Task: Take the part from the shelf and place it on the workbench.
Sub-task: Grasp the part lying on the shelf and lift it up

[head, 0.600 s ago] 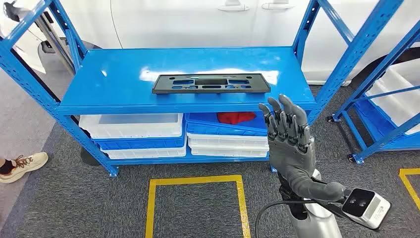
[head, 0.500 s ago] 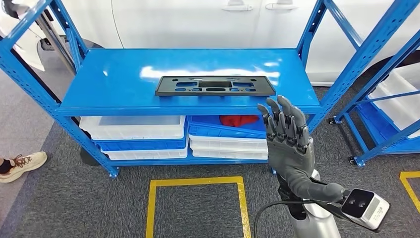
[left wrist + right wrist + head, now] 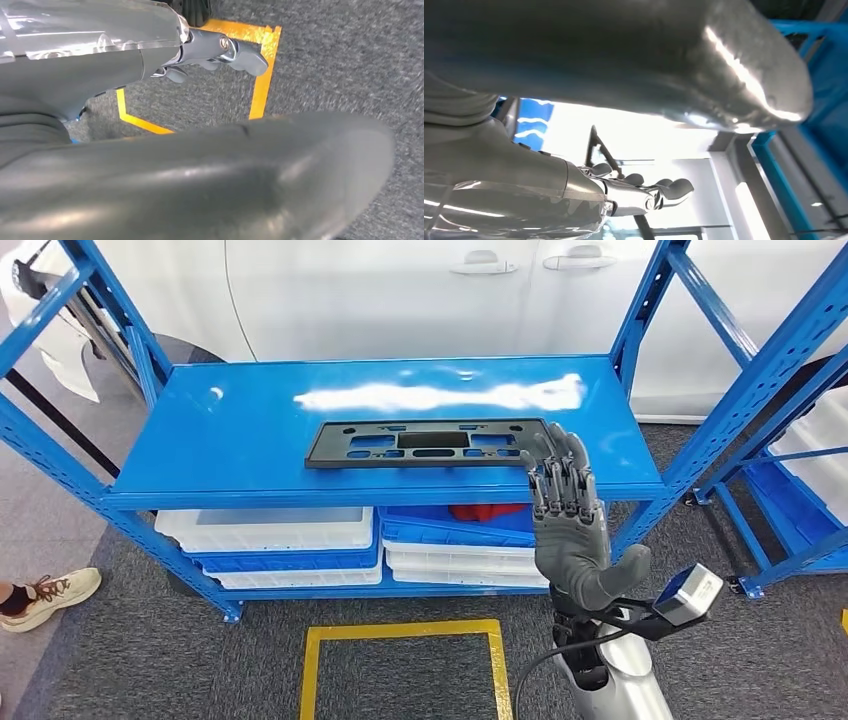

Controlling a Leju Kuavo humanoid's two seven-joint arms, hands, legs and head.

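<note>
Head view: the black part lies flat on the top of the blue shelf, toward its near edge, long axis running left to right. The right hand is raised in front of the shelf edge, fingers spread and straight, holding nothing; its fingertips overlap the part's right end in the picture, though contact cannot be judged from here. So the part stretches away leftward from that hand, and the right hand looks the nearer one for the pickup. The left hand hangs low over grey carpet and a yellow floor line; its fingers are open.
</note>
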